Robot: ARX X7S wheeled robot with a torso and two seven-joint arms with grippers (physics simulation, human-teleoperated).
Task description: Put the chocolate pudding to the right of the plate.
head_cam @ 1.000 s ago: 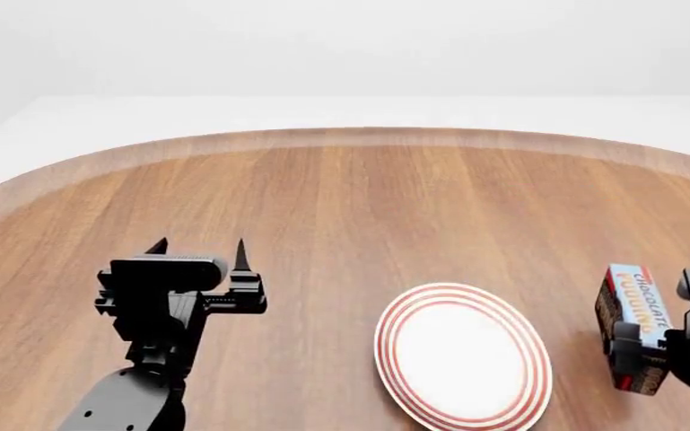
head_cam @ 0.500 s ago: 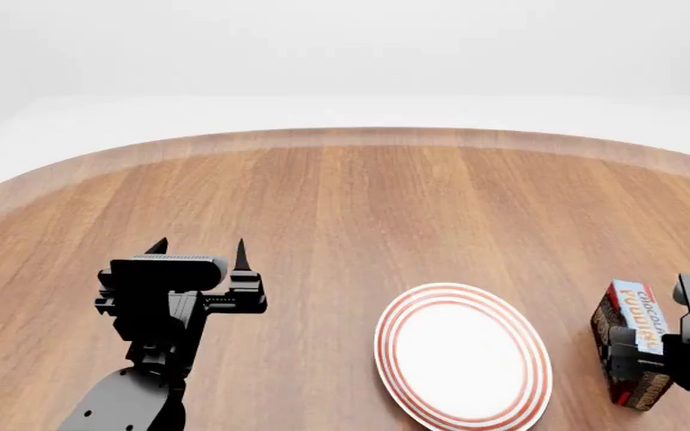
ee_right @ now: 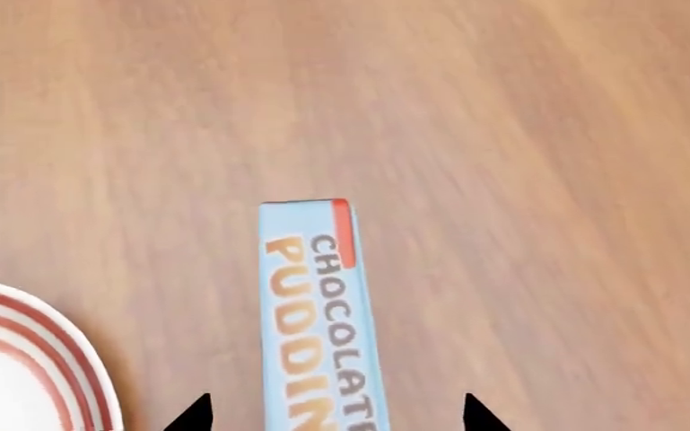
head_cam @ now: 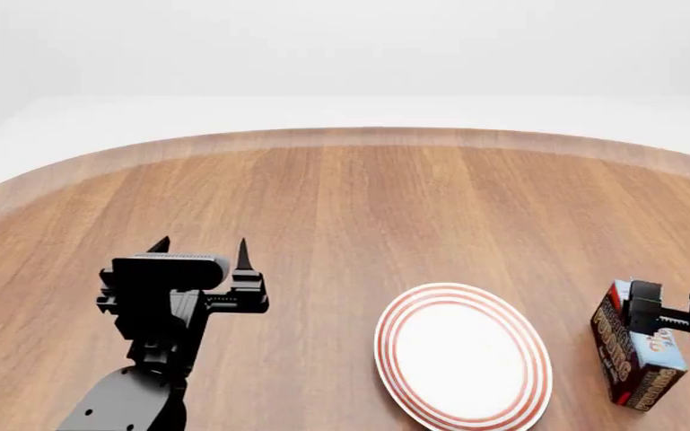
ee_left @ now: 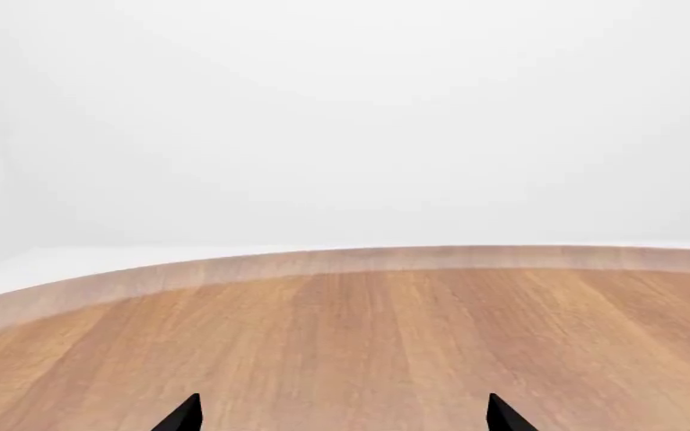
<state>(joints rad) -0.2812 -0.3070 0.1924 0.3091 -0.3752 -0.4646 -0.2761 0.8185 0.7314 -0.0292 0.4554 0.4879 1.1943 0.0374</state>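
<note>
Wood-grain worktop (head_cam: 357, 206) with a rounded far edge fills the head view. At its left the left end effector (head_cam: 198, 247) is held above the bare surface, its two pointed fingers spread apart with nothing between them; the left wrist view shows only the two dark tips (ee_left: 180, 415) over bare wood. Right of centre lies the plate (head_cam: 463, 354), white with red rings at its rim, flat on the worktop. Just beside it on the right, apart from its rim, stands the chocolate pudding (head_cam: 637, 357) on a narrow edge, its dark lettered face toward the plate. The right end effector (ee_right: 335, 415) is above the carton, fingers spread to either side of its blue top edge without touching it.
</note>
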